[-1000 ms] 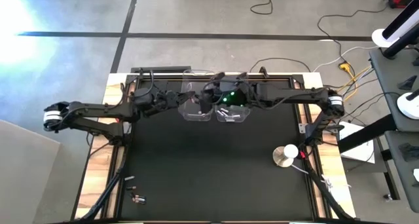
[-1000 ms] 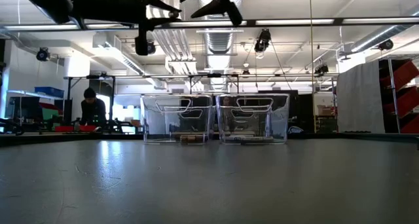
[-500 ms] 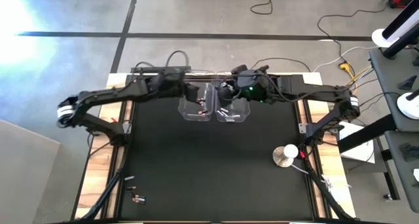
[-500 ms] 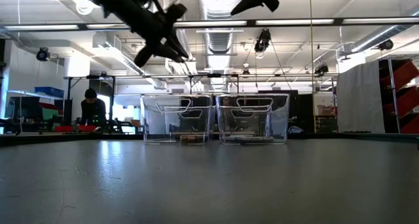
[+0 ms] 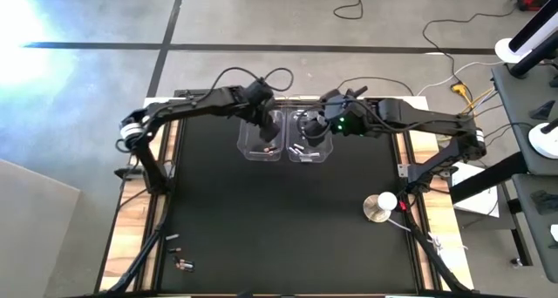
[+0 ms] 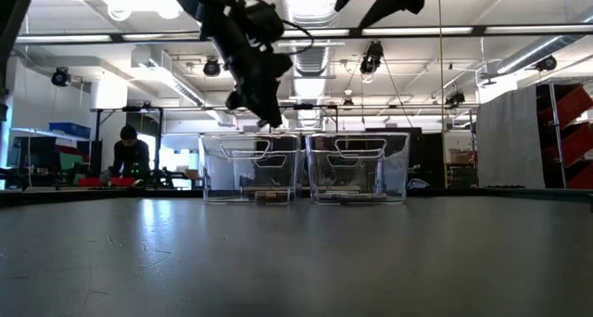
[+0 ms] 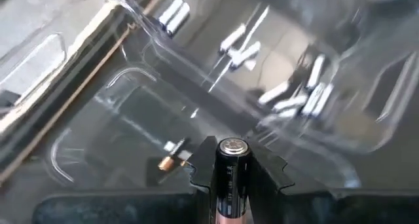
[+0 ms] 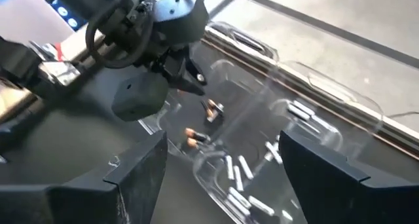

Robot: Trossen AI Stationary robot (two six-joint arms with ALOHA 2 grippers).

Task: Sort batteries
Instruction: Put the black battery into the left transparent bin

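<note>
My left gripper [image 5: 268,131] hangs over the left clear bin [image 5: 258,146], fingers slanting down, shut on a dark battery with a copper end [image 7: 230,175]. It also shows in the low view [image 6: 266,108] above that bin [image 6: 250,169]. A few copper-ended batteries [image 8: 200,124] lie on the left bin's floor. Several silver-white batteries [image 8: 239,175] lie in the right clear bin [image 5: 312,148]. My right gripper [image 8: 222,185] is open and empty, high over the right bin [image 5: 309,127]. My left gripper pinches the dark battery's body [image 7: 229,185] between its two fingers [image 7: 204,170]. The battery lies along the fingers, and its silver end cap [image 7: 232,147] sticks out past the fingertips. The fingers slant down from the table's left. The battery is lifted clear above the left bin.
A few loose batteries [image 5: 179,263] lie near the table's front left corner. A round white-and-metal disc [image 5: 378,207] stands at the right. Both bins stand side by side at the far edge of the black mat [image 5: 279,237]. A person [image 6: 130,155] is in the room beyond.
My left gripper has come down and tipped its fingers downward over the left bin, still holding the battery, while its arm folded in from the table's left. My right gripper has drawn toward the table's right, staying high.
</note>
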